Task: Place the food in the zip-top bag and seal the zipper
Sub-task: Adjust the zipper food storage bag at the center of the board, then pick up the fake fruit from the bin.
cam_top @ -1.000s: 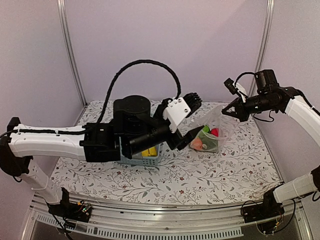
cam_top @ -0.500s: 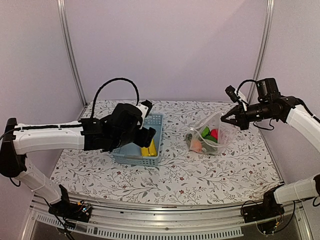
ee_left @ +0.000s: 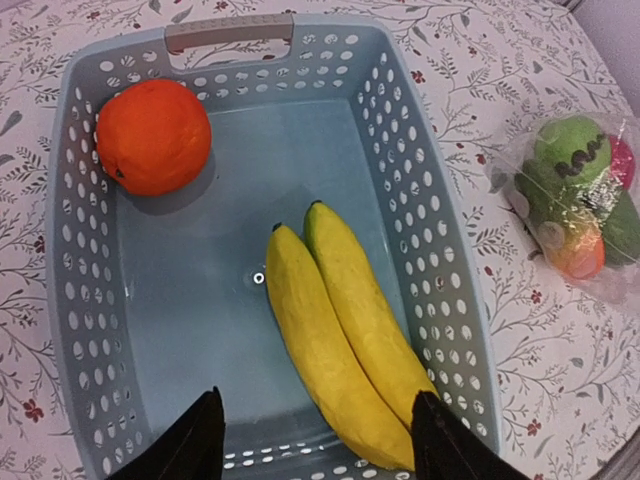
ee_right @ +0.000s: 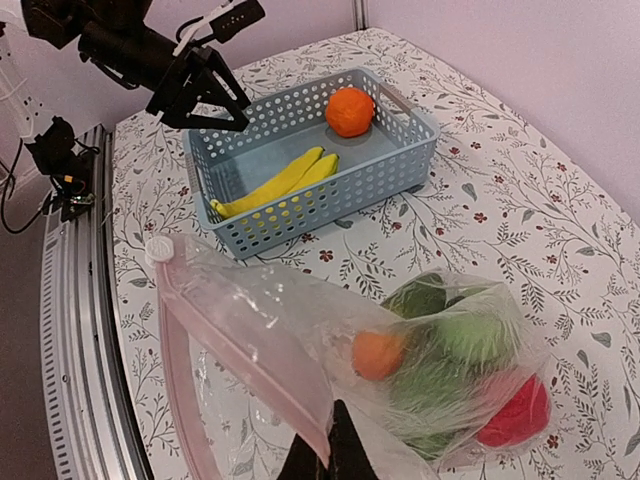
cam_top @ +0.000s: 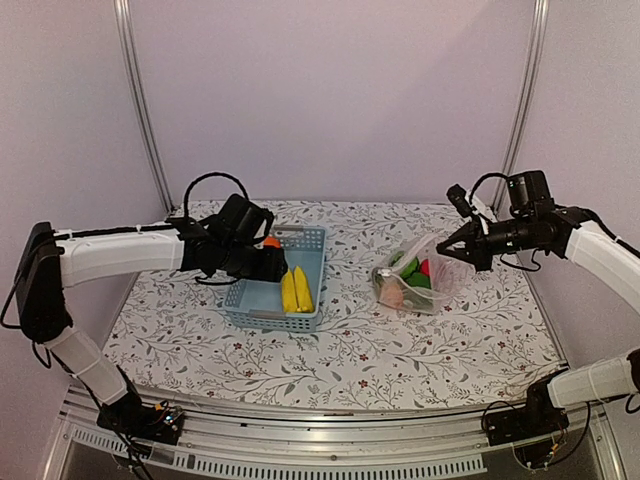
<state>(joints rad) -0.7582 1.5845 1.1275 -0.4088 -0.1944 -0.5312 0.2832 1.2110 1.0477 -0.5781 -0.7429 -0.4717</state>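
The clear zip-top bag (cam_top: 428,285) lies right of centre with green, red and orange food inside (ee_right: 455,350). My right gripper (cam_top: 455,245) is shut on the bag's mouth edge (ee_right: 330,445) and holds it raised and open. The pinkish zipper (ee_right: 235,330) runs along the mouth to a white slider (ee_right: 158,249). Two yellow bananas (ee_left: 340,330) and an orange (ee_left: 152,137) lie in the blue basket (ee_left: 420,200). My left gripper (ee_left: 315,435) is open and empty above the basket's near end, by the banana tips. It hangs over the basket's left side in the top view (cam_top: 262,262).
The blue basket (cam_top: 312,240) stands left of centre on the floral cloth (cam_top: 350,360), apart from the bag. The bag also shows at the right edge of the left wrist view (ee_left: 575,200). Metal frame posts (cam_top: 140,110) stand at the back corners.
My left arm has pulled back from the bag's mouth, swung left and come down over the basket. My right gripper has lowered a little, still holding the bag's edge.
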